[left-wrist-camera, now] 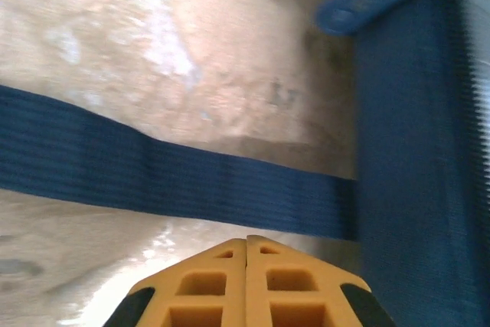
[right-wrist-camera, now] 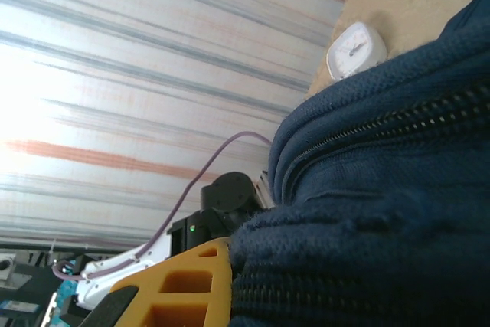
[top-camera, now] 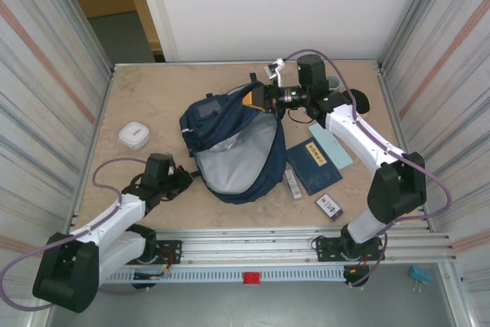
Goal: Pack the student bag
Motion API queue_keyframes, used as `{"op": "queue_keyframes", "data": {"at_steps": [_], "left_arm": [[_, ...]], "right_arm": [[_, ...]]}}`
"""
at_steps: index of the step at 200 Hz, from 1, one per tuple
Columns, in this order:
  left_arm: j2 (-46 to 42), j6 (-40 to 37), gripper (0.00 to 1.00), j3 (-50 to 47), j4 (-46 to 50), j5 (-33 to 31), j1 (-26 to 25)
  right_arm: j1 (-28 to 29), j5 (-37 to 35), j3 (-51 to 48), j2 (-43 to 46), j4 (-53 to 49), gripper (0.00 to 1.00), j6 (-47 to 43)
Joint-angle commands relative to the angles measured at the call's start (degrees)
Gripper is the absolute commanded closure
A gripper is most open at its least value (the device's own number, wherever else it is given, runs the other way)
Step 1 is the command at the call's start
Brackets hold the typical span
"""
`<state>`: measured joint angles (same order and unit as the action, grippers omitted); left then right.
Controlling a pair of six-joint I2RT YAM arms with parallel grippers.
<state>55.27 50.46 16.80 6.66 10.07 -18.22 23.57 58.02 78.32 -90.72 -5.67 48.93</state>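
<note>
Student bag (top-camera: 208, 119): right claw (top-camera: 262, 97) pinches its far rim; left claw (left-wrist-camera: 246, 241), closed empty, near its strap (left-wrist-camera: 191, 181).

Backpack (top-camera: 222, 124): navy fabric, at the middle of the table (top-camera: 145, 97), its far side held up by the right claw. Main compartment unzipped and gaping, pale grey lining (top-camera: 239, 160) exposed on the near-right half. Far-left half closed, rumpled. One flat blue strap (left-wrist-camera: 176, 181) trails across bare tabletop at the near-left side.
</note>
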Motion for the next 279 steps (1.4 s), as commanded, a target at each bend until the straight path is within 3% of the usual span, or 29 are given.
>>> {"op": "queue_keyframes", "data": {"at_steps": [1,39,69,106,146,175,215,279], "left_arm": [[-1.1,-1.7,1.0,1.0,4.8,-7.1,0.1],[-3.3,-2.8,1.0,1.2,4.2,-6.8,0.1],[-8.6,-3.0,0.59,4.0,7.1,-7.9,0.1],[-15.3,-5.8,0.45,10.8,15.5,-14.6,0.1],[-16.0,-10.1,0.41,17.9,21.0,-18.7,0.1],[-14.9,-11.1,0.4,20.5,21.5,-18.9,0.2],[-15.0,-11.3,0.39,21.9,21.6,-18.7,0.2],[-14.3,-11.0,0.39,22.2,20.3,-15.5,0.2]], "right_arm": [[-3.8,2.9,4.5,4.1,4.3,0.98,-0.2],[-4.5,3.5,3.9,4.3,5.0,0.98,0.6],[-1.7,0.0,2.1,4.3,5.7,0.98,0.6],[3.6,-5.5,2.1,2.2,8.9,0.98,2.2],[8.5,-14.0,2.2,-1.5,12.7,0.99,4.8],[12.1,-20.9,-1.6,-3.8,21.2,0.99,9.8],[16.3,-25.5,-2.0,-8.7,25.0,0.98,12.6],[20.0,-31.0,-10.0,-10.5,28.2,0.78,21.5]]}}
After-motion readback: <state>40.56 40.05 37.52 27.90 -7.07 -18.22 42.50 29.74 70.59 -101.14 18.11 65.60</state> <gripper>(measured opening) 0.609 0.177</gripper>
